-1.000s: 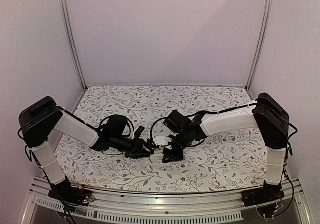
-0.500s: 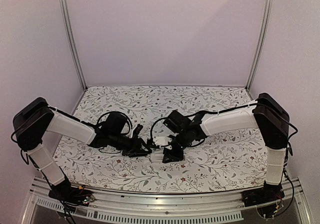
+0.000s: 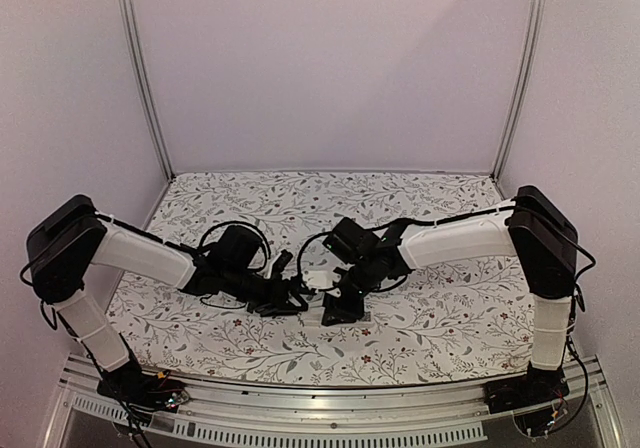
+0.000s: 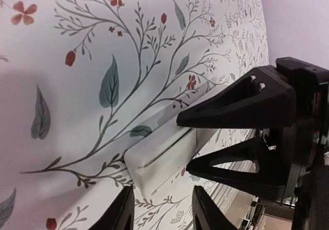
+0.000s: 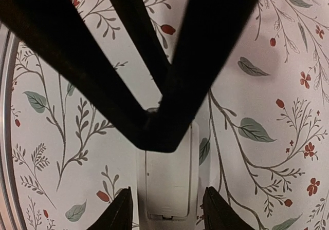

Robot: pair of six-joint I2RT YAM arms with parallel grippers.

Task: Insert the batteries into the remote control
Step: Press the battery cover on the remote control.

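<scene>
Top external: fixed, high behind the arm bases, looking forward and down over the whole floral tabletop point(image 3: 430, 208), far from the remote control point(image 4: 162, 160). Left wrist: very near the remote control, low over the cloth, looking along it from one end, frame rolled sideways, right gripper point(image 4: 182, 144) facing the lens. Right wrist: close above the remote control, looking almost straight down. Both wrist views share the remote control and the cloth just beside it; top view covers both patches.

The right gripper point(image 4: 182, 142) hides the far end of the remote control point(image 4: 159, 160)
</scene>
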